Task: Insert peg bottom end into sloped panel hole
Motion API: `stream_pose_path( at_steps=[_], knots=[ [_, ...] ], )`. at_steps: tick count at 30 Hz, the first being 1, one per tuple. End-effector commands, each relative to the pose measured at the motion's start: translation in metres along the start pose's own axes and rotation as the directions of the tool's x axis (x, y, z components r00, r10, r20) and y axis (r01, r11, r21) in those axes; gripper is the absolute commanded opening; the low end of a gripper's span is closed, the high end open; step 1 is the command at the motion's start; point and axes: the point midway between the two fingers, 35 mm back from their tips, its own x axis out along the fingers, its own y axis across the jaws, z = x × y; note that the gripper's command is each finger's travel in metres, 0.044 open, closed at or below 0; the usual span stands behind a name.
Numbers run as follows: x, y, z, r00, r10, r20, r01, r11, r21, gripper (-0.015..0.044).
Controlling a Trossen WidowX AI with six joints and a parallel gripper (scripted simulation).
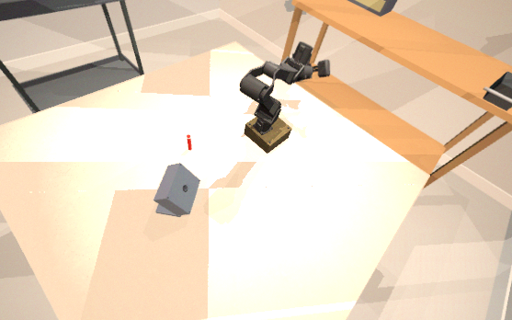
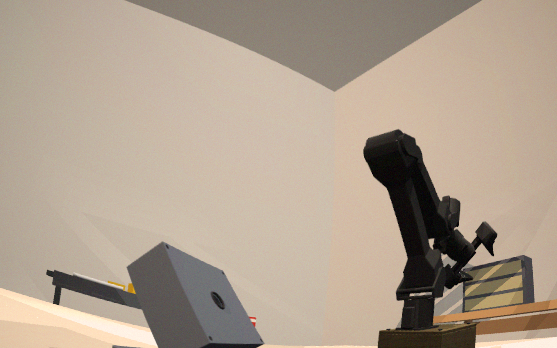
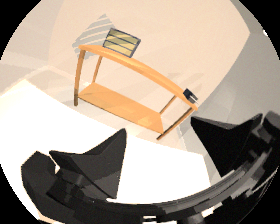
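A small red peg (image 1: 188,142) stands upright on the pale table top, just behind the sloped grey panel (image 1: 174,186) (image 2: 179,295). The panel has one round hole (image 1: 185,188) (image 2: 217,300) in its face. Only a red sliver of the peg (image 2: 252,321) shows past the panel's edge in the exterior view. My gripper (image 1: 315,59) (image 2: 476,256) (image 3: 159,125) is open and empty. It is held up in the air behind the arm's base (image 1: 267,133), far from the peg and panel, and faces the wooden table (image 1: 413,41) (image 3: 131,63).
The wooden table with a lower shelf stands along the far right edge; a dark box (image 1: 511,89) and a slatted crate (image 2: 499,282) (image 3: 122,42) rest on it. A dark metal-frame table (image 1: 40,9) (image 2: 84,285) stands at the back left.
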Motion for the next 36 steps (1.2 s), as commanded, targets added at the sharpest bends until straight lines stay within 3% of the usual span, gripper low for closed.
stream_pose_path(
  at_steps=[1,18,36],
  knots=[
    [0.000,0.001,0.000,1.000,0.002,0.001,-0.002,1.000,0.000,0.0426],
    [-0.010,0.055,0.038,0.973,0.220,0.069,-0.217,0.975,-0.051,0.0440],
    [-0.037,0.116,0.074,0.889,0.445,0.108,-0.430,0.893,-0.136,0.0440]
  ],
)
